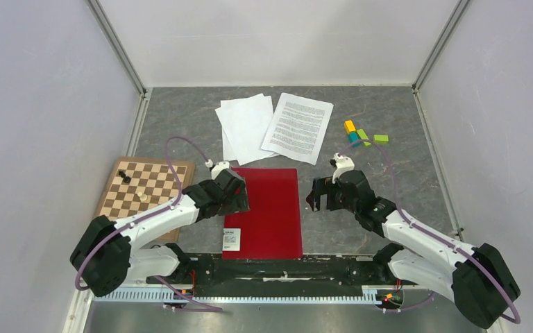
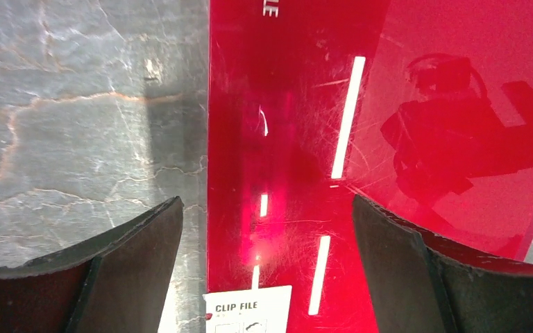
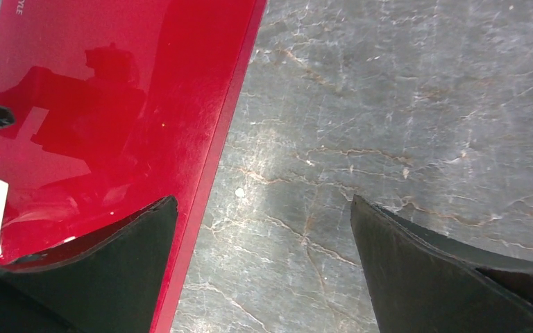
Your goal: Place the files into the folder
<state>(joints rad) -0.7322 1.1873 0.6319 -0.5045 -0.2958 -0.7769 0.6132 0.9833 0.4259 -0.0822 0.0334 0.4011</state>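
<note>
The red folder lies closed and flat on the grey table, its white label at the near left corner. The files lie behind it: a sheet printed with text and blank sheets to its left. My left gripper is open above the folder's left edge, one finger over the table, the other over the cover. My right gripper is open and empty beside the folder's right edge, both fingers over bare table.
A wooden chessboard with a few pieces lies at the left. Small coloured blocks sit at the back right. White walls enclose the table on three sides.
</note>
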